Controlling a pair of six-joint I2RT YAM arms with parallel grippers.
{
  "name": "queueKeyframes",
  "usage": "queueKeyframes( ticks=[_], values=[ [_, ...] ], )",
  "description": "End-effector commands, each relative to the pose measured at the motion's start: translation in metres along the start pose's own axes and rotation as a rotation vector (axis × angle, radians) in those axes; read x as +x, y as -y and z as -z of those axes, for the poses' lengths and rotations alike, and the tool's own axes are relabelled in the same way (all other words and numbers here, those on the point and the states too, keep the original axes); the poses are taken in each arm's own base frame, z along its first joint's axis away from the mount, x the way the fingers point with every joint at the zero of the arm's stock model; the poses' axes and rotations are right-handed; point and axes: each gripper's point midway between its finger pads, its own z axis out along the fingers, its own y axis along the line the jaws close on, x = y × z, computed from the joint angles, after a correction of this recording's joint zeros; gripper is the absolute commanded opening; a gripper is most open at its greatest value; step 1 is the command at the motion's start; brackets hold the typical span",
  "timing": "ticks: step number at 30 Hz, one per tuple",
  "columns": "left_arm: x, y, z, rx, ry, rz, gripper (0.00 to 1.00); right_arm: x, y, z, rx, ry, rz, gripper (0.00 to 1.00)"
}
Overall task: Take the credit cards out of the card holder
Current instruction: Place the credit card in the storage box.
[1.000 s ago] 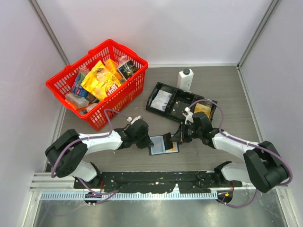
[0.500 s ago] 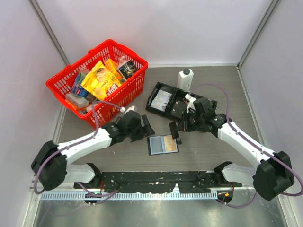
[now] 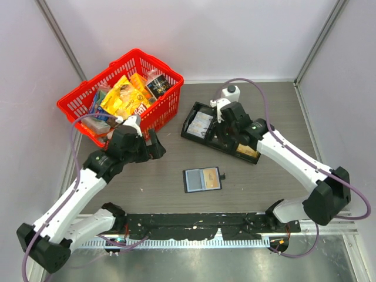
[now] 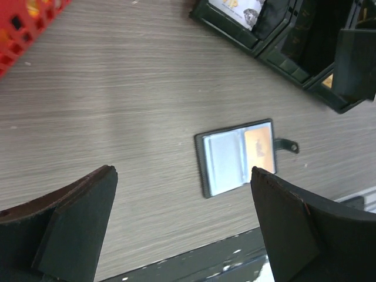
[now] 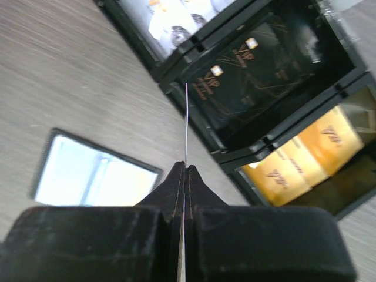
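Flat and open at lower centre of the top view: holder, long axis left to right across the frame, snap tab poking out at its right end. In its right half, a golden card. On its left half, a pale blue face; card or lining, cannot tell.

Up and right of the holder, over the tray: right gripper, clenched on a thin card held edge-on, colour impossible to read. In the right wrist view, that card upright above the tray's middle compartment, over a black card lying there. Golden cards in the compartment to the lower right.

Up and left of the holder, beside the red basket: left gripper, released, fingers spread wide, nothing between them.

Probably a drop into the tray first, then a return for the golden card. For that return: holder down and left of the right jaws, down and right of the left jaws, about equally far from both. Golden card on the half toward the right arm, so likely the right arm's pick. Which way its pocket opens: cannot tell.
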Motion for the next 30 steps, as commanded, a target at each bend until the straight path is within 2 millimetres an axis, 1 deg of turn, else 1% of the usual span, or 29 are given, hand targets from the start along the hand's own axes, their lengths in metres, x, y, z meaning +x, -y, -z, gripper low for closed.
queueKeyframes(
  ticks=[1, 3, 4, 5, 6, 7, 8, 9, 10, 11, 12, 13, 14, 16, 19, 22, 26, 27, 30],
  values=[
    [-0.006, -0.03, 0.034, -0.072, 0.074, -0.235, 1.0, -0.014, 0.032, -0.009, 0.231, -0.006, 0.208, 0.01],
    [-0.011, -0.037, 0.043, -0.09, 0.13, -0.246, 1.0, -0.017, 0.035, -0.019, 0.259, -0.005, 0.248, 0.01],
    [-0.011, -0.04, 0.045, -0.087, 0.154, -0.26, 1.0, -0.015, 0.038, -0.025, 0.283, -0.018, 0.286, 0.01],
    [-0.012, -0.039, 0.049, -0.061, 0.185, -0.283, 1.0, -0.02, 0.038, -0.028, 0.296, -0.001, 0.298, 0.01],
    [-0.01, -0.042, 0.05, -0.048, 0.206, -0.301, 1.0, -0.018, 0.039, -0.032, 0.32, -0.013, 0.342, 0.01],
    [-0.01, -0.045, 0.054, -0.044, 0.246, -0.295, 1.0, -0.023, 0.039, -0.034, 0.333, 0.008, 0.355, 0.01],
    [-0.011, -0.049, 0.057, -0.049, 0.276, -0.285, 1.0, -0.021, 0.041, -0.038, 0.355, -0.003, 0.393, 0.01],
    [-0.01, -0.054, 0.059, -0.059, 0.298, -0.269, 1.0, -0.026, 0.041, -0.04, 0.366, 0.023, 0.404, 0.01],
    [-0.009, -0.062, 0.063, -0.089, 0.317, -0.23, 0.99, -0.022, 0.043, -0.043, 0.386, 0.011, 0.439, 0.01],
    [-0.01, -0.07, 0.065, -0.126, 0.335, -0.183, 1.0, -0.025, 0.039, -0.047, 0.388, 0.032, 0.456, 0.01],
    [-0.008, -0.073, 0.066, -0.131, 0.337, -0.181, 1.0, -0.022, 0.042, -0.051, 0.399, 0.019, 0.483, 0.01],
    [-0.006, -0.076, 0.067, -0.14, 0.339, -0.177, 0.99, -0.024, 0.041, -0.053, 0.413, 0.036, 0.49, 0.01],
    [-0.006, -0.08, 0.068, -0.154, 0.348, -0.161, 1.0, -0.023, 0.041, -0.058, 0.418, 0.032, 0.518, 0.01],
    [-0.007, -0.082, 0.071, -0.151, 0.375, -0.159, 1.0, -0.021, 0.04, -0.065, 0.435, 0.032, 0.564, 0.01],
    [-0.013, -0.086, 0.078, -0.16, 0.431, -0.146, 1.0, -0.011, 0.047, -0.077, 0.485, -0.011, 0.648, 0.01],
    [-0.014, -0.088, 0.079, -0.175, 0.441, -0.132, 1.0, -0.008, 0.051, -0.085, 0.515, -0.02, 0.682, 0.01],
    [-0.01, -0.085, 0.074, -0.171, 0.388, -0.136, 1.0, 0.002, 0.053, -0.099, 0.525, -0.063, 0.749, 0.02],
    [-0.009, -0.082, 0.073, -0.164, 0.377, -0.141, 1.0, 0.005, 0.052, -0.102, 0.526, -0.077, 0.767, 0.04],
    [-0.003, -0.068, 0.068, -0.098, 0.321, -0.174, 1.0, 0.014, 0.049, -0.109, 0.515, -0.109, 0.798, 0.07]
  ],
)
